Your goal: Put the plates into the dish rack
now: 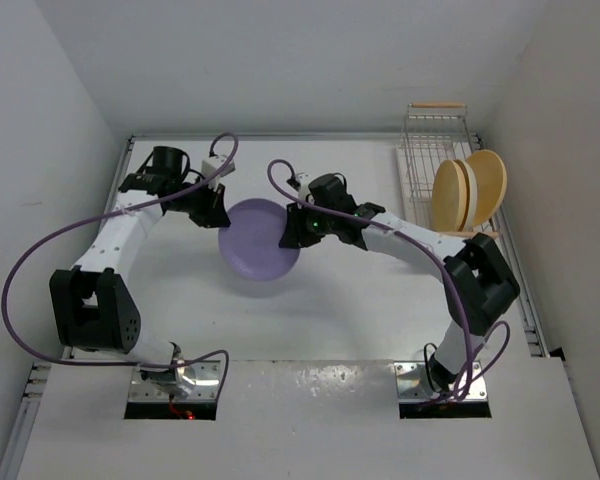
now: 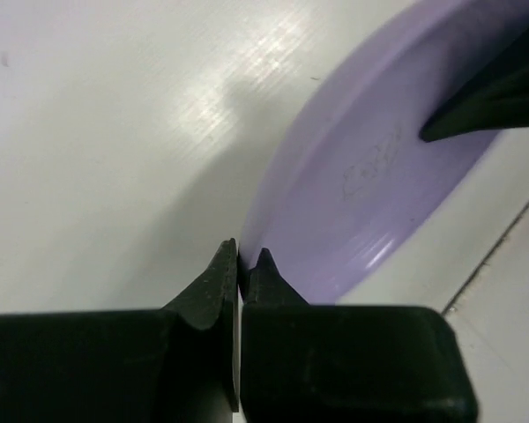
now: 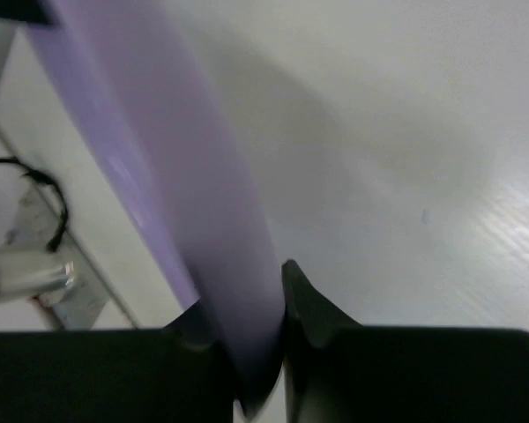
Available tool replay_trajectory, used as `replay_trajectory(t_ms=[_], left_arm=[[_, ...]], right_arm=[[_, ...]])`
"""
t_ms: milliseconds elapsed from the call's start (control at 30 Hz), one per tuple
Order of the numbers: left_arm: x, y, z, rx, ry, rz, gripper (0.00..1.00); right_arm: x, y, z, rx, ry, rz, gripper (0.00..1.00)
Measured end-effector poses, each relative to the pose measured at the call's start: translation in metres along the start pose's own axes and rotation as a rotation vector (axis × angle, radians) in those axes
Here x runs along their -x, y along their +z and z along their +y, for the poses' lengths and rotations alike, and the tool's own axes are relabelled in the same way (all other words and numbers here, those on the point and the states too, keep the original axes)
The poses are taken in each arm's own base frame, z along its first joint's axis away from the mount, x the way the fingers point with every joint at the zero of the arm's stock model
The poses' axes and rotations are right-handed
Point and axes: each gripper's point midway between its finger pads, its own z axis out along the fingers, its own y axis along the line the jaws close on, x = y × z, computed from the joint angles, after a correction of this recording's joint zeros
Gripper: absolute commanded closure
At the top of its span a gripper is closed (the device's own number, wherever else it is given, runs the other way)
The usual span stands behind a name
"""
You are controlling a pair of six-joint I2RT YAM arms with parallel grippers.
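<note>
Jaws of the right gripper [image 3: 242, 291] clamp the plate [image 3: 181, 176] by its rim, those of the left gripper [image 2: 244, 260] sit pinched shut, tips touching the opposite rim (propping, I judge), so deepen that clamp before carrying to the rack [image 1: 425, 150].

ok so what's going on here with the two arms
Both arms are at the purple plate in the middle of the table. The right end effector grips one edge of it between its fingers, with the plate tilted off the surface. The left end effector is shut, its tips against the opposite rim. Three yellow plates stand in the dish rack at the far right.
</note>
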Motion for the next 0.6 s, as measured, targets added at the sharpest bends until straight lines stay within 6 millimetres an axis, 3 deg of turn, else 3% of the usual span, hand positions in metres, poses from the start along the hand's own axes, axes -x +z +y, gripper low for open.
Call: replay_trajectory(t_ms=[67, 100, 133, 267, 333, 433, 533, 600], left_arm=[[0.001, -0.001, 0.008, 0.025, 0.023, -0.004, 0.96], [0.002, -0.002, 0.01, 0.029, 0.028, -0.012, 0.84], [0.002, -0.002, 0.011, 0.037, 0.035, -0.011, 0.53], [-0.003, -0.003, 0.01, 0.043, -0.004, 0.012, 0.14], [-0.004, -0.006, 0.012, 0.063, -0.023, 0.024, 0.13], [0.0, -0.012, 0.02, 0.107, -0.036, 0.021, 0.13], [-0.001, -0.018, 0.033, 0.171, -0.058, 0.025, 0.13], [-0.005, -0.021, 0.04, 0.206, -0.076, 0.036, 0.13]], right_arm=[[0.004, -0.001, 0.007, 0.032, 0.009, -0.009, 1.0], [0.006, -0.002, 0.008, 0.025, 0.013, -0.016, 1.0], [0.007, -0.002, 0.01, 0.027, 0.015, -0.023, 1.0], [0.023, -0.015, -0.006, -0.092, 0.005, -0.094, 1.0], [0.036, -0.033, -0.023, -0.198, -0.013, -0.147, 1.0], [0.066, -0.077, -0.049, -0.386, -0.061, -0.242, 1.0], [0.108, -0.139, -0.069, -0.573, -0.129, -0.376, 1.0], [0.138, -0.195, -0.083, -0.714, -0.157, -0.489, 1.0]])
